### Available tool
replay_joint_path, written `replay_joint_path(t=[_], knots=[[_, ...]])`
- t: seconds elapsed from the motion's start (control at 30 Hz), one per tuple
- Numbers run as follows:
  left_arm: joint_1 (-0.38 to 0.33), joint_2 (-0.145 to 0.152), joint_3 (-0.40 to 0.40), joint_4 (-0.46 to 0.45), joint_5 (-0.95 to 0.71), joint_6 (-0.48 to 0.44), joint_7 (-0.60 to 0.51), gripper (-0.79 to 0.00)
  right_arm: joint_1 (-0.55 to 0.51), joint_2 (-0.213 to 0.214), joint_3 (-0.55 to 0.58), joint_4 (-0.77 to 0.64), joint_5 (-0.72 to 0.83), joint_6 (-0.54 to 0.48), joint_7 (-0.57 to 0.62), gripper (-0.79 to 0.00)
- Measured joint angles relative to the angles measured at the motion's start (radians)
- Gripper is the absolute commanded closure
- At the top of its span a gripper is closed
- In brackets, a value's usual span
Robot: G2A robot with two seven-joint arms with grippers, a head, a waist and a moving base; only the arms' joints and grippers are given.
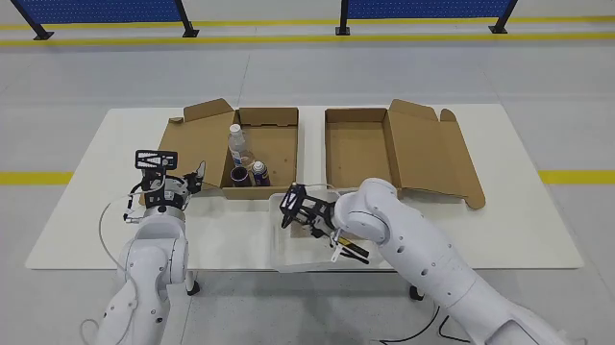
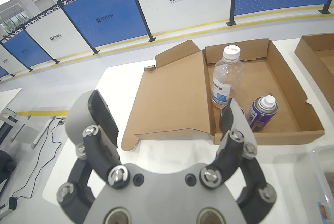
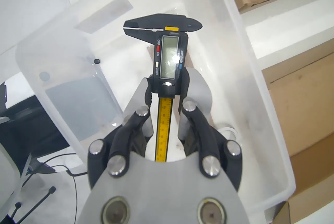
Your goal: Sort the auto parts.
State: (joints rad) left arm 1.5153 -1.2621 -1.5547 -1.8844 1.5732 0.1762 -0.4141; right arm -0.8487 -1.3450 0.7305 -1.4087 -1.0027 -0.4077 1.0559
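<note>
Ideally, the right gripper (image 3: 167, 84), clamped on the caliper (image 3: 169, 58), clears the bin (image 3: 257, 71) rim level; the left gripper (image 2: 163, 101) gapes wide.

Left arm extends from 7 o'clock in the top view, the left pincer (image 1: 176, 169) pointing toward 1 o'clock, its fingers spread wide apart. Right arm stretches in from 5 o'clock toward 10 o'clock, elbow bent, the right pincer (image 1: 293, 206) closed tight on a caliper (image 3: 169, 58).
</note>
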Motion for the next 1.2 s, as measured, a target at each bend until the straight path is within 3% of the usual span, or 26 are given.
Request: replay_joint_path(t=[0.23, 0.5, 1.2], knots=[[0.0, 0.0, 0.0, 0.0, 0.0, 0.0, 0.0, -0.785, -0.075, 0.027, 0.094, -0.067, 0.005, 0.033, -0.093, 0.0], [0.0, 0.0, 0.0, 0.0, 0.0, 0.0, 0.0, -0.785, -0.144, 0.05, 0.173, -0.102, 0.044, -0.006, -0.194, 0.0], [0.0, 0.0, 0.0, 0.0, 0.0, 0.0, 0.0, -0.785, -0.11, 0.071, 0.235, -0.117, -0.006, -0.048, -0.228, 0.0]])
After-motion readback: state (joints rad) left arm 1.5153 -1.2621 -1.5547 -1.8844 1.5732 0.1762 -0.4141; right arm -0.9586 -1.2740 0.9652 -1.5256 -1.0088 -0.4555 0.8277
